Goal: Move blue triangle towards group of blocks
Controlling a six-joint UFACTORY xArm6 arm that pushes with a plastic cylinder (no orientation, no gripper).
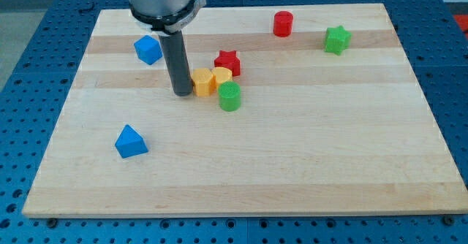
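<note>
The blue triangle [131, 142] lies alone at the view's lower left of the wooden board [292, 164]. The group sits near the middle top: an orange hexagon block [202, 82], a yellow block [221, 77] behind it, a red star [227, 61] and a green cylinder [229, 96]. My tip [182, 93] rests on the board just left of the orange block, touching or nearly touching it. The blue triangle is well below and to the left of my tip.
A blue cube [148, 50] lies at the upper left, left of the rod. A red cylinder [283, 24] and a green star [337, 40] lie at the upper right. The board sits on a blue perforated table [29, 69].
</note>
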